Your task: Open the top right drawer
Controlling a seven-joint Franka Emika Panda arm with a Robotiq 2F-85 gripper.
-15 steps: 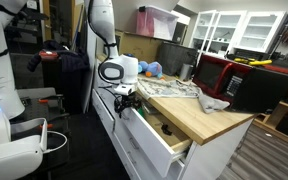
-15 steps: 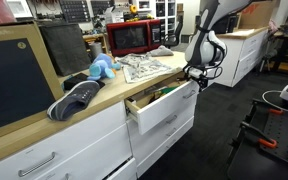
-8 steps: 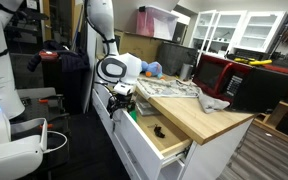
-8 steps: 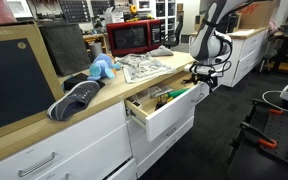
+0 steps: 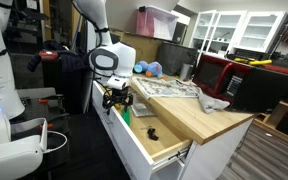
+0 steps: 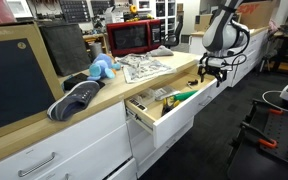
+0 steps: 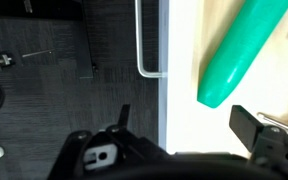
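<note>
**Q:** The top right drawer [image 5: 136,150]: where does it sit relative to the tool [image 5: 117,98]?

**A:** Directly below and ahead of the tool. In both exterior views it stands well out of the cabinet, under the edge of the worktop [image 5: 209,118], with its pale inner box exposed. In the wrist view the white front panel runs between the tool's two fingers. The slim metal handle [image 7: 144,45] lies just beyond the fingertips.

**Q:** Tool state?

**A:** Spread. One finger stands on each side of the front panel and nothing is pinched. Contact with the panel cannot be confirmed.

**Q:** Handling characteristics?

**A:** By judgement, a rigid box on runners, lightly loaded. A green object [image 7: 239,50] and a small dark item [image 5: 152,132] lie inside. It should travel in a straight line only, and sideways force may bind it. The flat front looks smooth and gives poor grip. Take hold at the handle, hooking behind the middle of the bar. The opening appears only partly complete.
</note>
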